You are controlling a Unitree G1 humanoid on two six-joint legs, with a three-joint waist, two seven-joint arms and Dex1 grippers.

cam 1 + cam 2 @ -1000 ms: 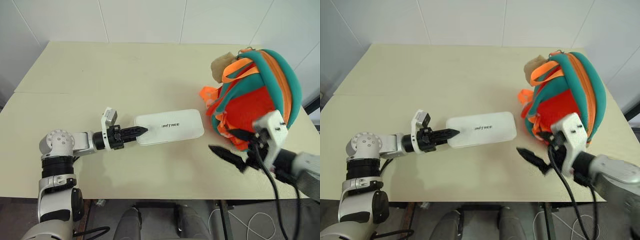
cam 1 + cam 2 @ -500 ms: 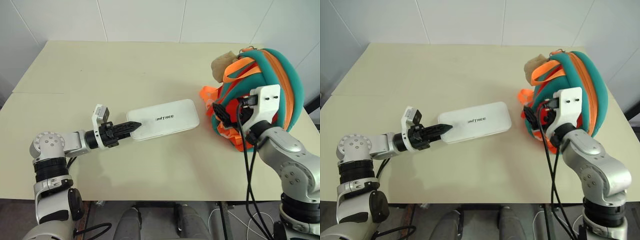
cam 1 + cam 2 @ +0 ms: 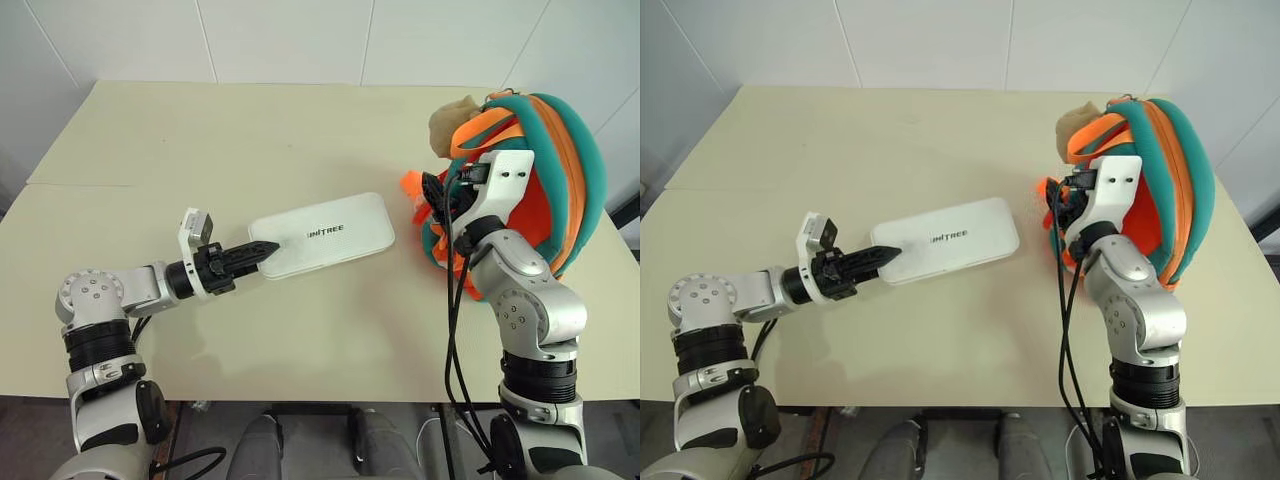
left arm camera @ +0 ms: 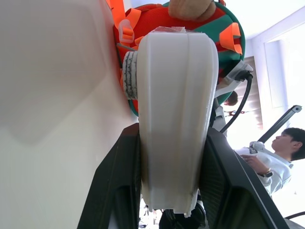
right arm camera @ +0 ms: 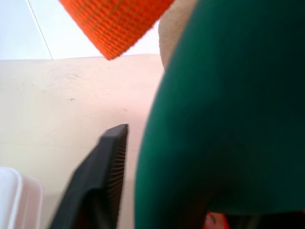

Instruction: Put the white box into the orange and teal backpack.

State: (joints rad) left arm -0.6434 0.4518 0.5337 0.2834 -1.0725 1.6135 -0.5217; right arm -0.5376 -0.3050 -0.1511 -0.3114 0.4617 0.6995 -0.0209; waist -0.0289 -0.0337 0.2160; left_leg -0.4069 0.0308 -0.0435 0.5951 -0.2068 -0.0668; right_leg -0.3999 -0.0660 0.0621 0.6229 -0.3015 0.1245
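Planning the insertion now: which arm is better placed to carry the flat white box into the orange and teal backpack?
Left. The left gripper is shut on the flat white rounded box, fingers on both sides of its end. The right gripper is at the orange and teal backpack, with teal fabric against one finger.

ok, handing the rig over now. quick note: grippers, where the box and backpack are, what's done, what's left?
Left gripper: shut on the white box, pinching its near end; the left wrist view shows a finger on each side.
Right gripper: at the front of the orange and teal backpack, with a teal part of the bag against one finger in the right wrist view; grip not confirmed.
Box: held above the table, left of the backpack, apart from it.
Done: box grasped.
Left: hold the bag open, put the box inside.
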